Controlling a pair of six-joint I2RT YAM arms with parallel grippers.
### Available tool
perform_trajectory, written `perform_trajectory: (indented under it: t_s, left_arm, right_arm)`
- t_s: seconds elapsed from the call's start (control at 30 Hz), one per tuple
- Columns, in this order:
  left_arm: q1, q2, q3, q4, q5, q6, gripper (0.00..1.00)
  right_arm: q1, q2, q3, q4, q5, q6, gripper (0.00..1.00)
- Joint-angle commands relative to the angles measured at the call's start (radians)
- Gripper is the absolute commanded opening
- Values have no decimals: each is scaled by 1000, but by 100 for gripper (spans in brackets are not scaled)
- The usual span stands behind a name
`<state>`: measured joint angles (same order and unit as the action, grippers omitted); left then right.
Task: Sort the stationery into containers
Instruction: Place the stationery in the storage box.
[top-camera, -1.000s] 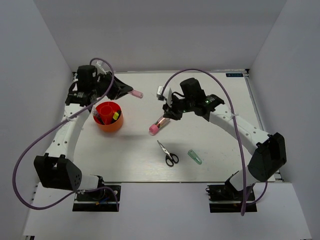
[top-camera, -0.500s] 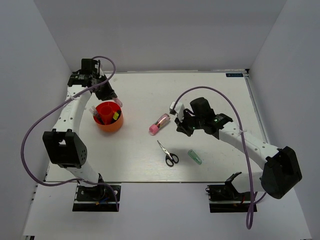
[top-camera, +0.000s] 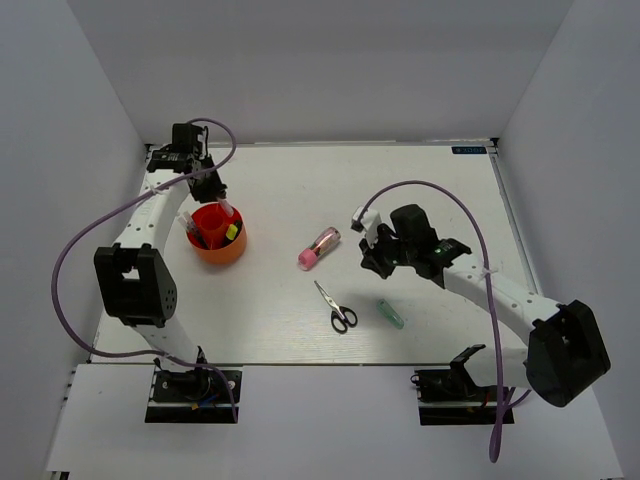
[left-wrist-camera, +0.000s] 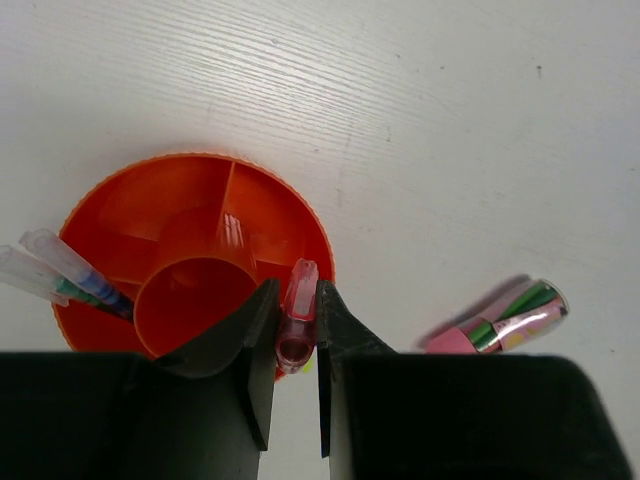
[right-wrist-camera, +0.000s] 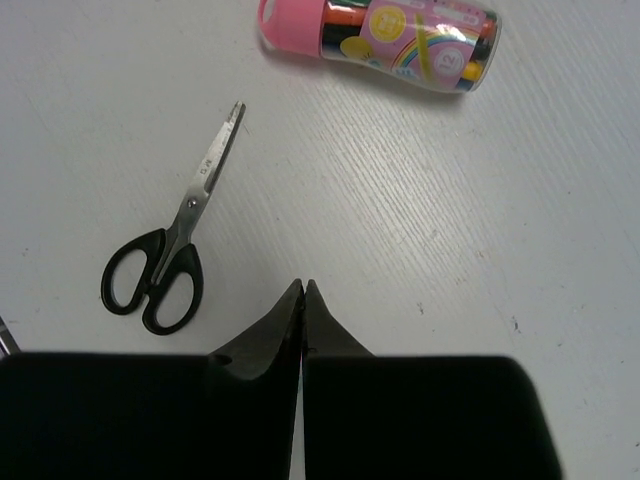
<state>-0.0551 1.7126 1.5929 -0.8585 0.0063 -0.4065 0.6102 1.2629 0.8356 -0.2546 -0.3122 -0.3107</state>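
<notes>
The left arm (top-camera: 150, 225) and right arm (top-camera: 505, 292) are built of smooth white links joined by blocky black joint housings (top-camera: 133, 285). A purple cable (top-camera: 58, 285) is looped wide of the left arm, and a second purple cable (top-camera: 410, 183) is carried over the right one (each is led down to a black base plate (top-camera: 165, 405)). The left gripper (left-wrist-camera: 297, 300) and right gripper (right-wrist-camera: 302, 290) are fitted with matte black fingers, tapered to thin wedge tips from a broad black body.

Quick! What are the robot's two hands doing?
Left gripper: closed on a slim pink tube, by the orange pot rim.
Right gripper: closed, holding nothing.
</notes>
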Motion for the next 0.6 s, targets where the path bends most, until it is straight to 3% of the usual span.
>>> perform_trajectory:
  t_s: [0.0, 0.3, 0.4, 0.43, 0.47, 0.53, 0.57]
  left_arm:
    - [-2, 7, -17, 76, -57, 18, 0]
    - [-6, 70, -21, 108, -107, 34, 0]
    - [-14, 79, -25, 111, -130, 47, 10]
    - [-15, 79, -28, 113, -135, 57, 16]
    - [-17, 79, -42, 118, -140, 61, 27]
    - [-18, 78, -47, 119, -141, 67, 36]
    - [-19, 76, -51, 121, -141, 69, 45]
  right_arm:
    - [-9, -42, -21, 55, -2, 30, 0]
    - [-35, -48, -52, 61, -5, 38, 3]
    - [-43, -46, -55, 63, -16, 39, 11]
    - [-47, -42, -55, 63, -16, 41, 16]
    - [-49, -42, -50, 63, -25, 39, 29]
    - [-53, -39, -52, 64, -27, 39, 47]
    - [-56, -40, -50, 61, -30, 38, 62]
